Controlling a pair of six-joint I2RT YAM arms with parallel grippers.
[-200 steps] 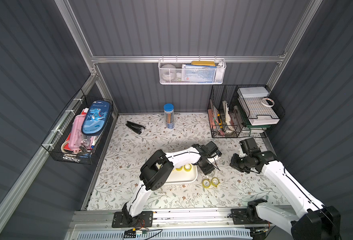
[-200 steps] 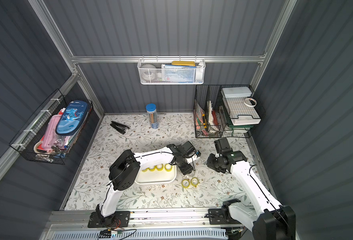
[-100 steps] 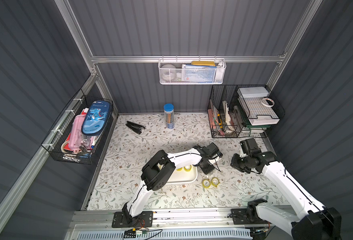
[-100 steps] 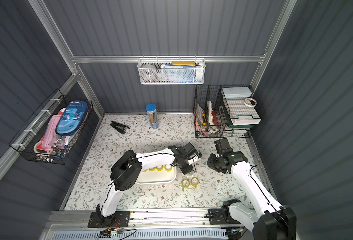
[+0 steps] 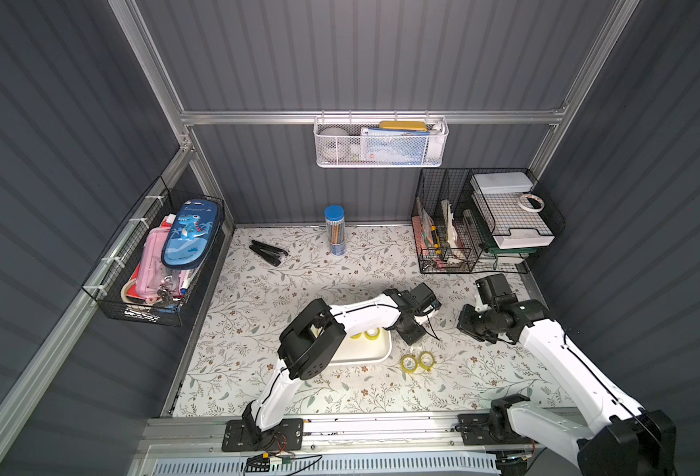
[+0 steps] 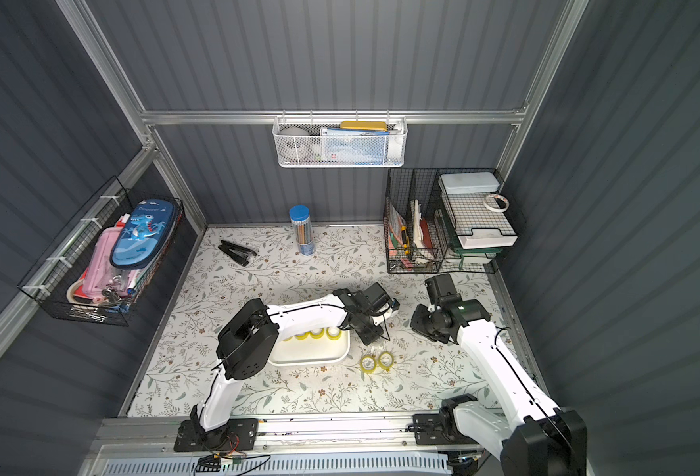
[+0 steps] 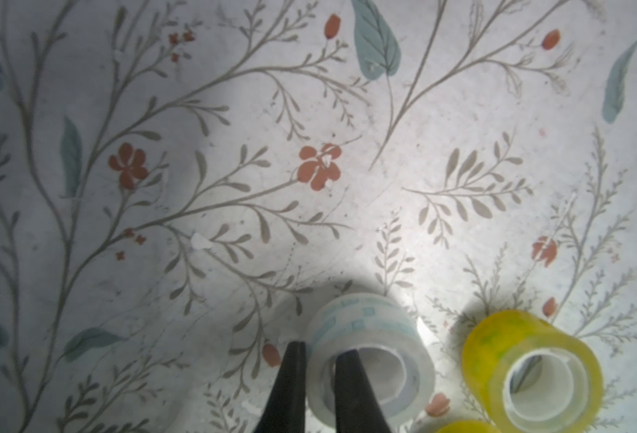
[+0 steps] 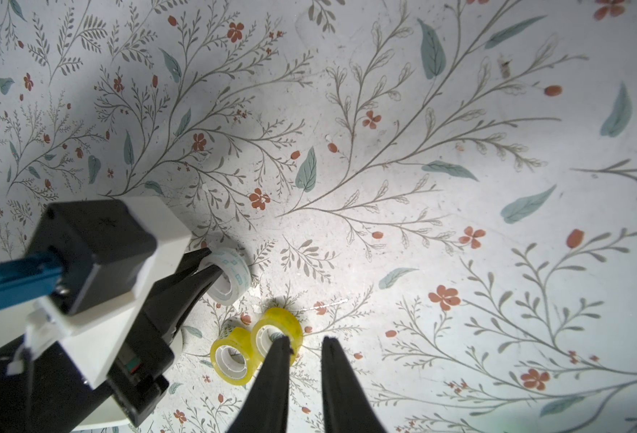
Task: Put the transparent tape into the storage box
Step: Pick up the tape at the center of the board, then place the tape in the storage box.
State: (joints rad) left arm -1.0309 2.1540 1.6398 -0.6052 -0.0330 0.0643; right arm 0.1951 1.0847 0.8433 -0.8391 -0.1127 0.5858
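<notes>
The transparent tape (image 7: 369,356) is a clear roll with pale blue print, lying on the floral mat just right of the storage box (image 5: 375,358). My left gripper (image 7: 320,350) is shut on the roll's wall, one finger in the core and one outside. The right wrist view shows the same grip on the tape (image 8: 230,277). In both top views the left gripper (image 6: 371,336) hides the roll. The box, a shallow white tray (image 6: 319,360), holds yellow rolls (image 6: 317,334). My right gripper (image 8: 306,341) hovers over the mat, jaws slightly apart and empty.
Two yellow tape rolls (image 5: 409,362) (image 5: 426,360) lie on the mat between my arms, close to the right gripper's fingers. Black wire racks (image 5: 484,230) stand at the back right, with a pencil tube (image 5: 335,230) and a black stapler (image 5: 268,252) at the back.
My left gripper's jaws have closed onto the wall of the clear roll. Both arms have stayed almost where they were.
</notes>
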